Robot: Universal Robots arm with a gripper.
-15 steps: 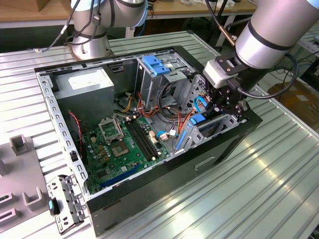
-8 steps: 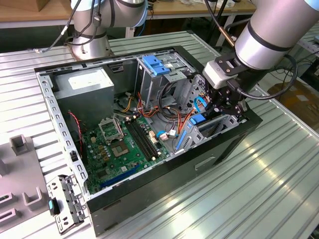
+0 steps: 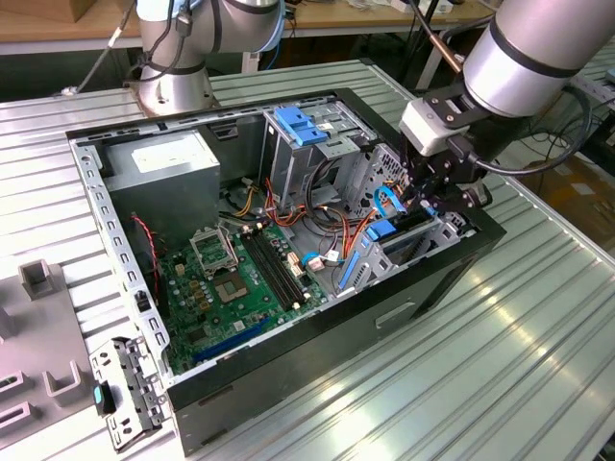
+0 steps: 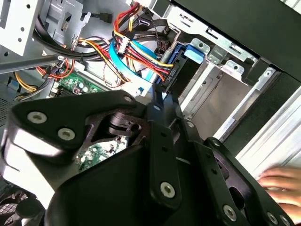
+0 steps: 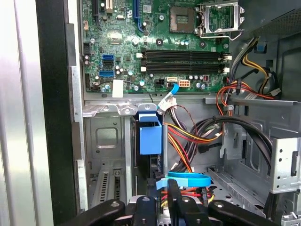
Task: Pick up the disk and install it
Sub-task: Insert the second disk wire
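Observation:
The disk [image 3: 407,227] stands on edge in the drive bay at the front corner of the open computer case [image 3: 115,230], on the exterior view's right. Its blue side rail [image 5: 150,136] and dark body show in the first wrist view, sunk between the bay's metal walls. In the second wrist view the disk [image 4: 181,70] sits by the bundle of coloured cables. My gripper [image 3: 430,204] reaches down into the bay from above and is partly open at the disk's near end. The black fingers [image 5: 173,195] straddle that end, and the gripper [image 4: 159,101] linkage fills the foreground.
Red, yellow and blue cables [image 5: 188,141] crowd the bay's side. A grey power-supply box [image 3: 163,158], a drive cage with a blue latch [image 3: 303,125] and the green motherboard [image 3: 240,279] lie inside the case. A hand [image 4: 282,181] rests outside the case. Grey fixtures [image 3: 38,279] sit on the left.

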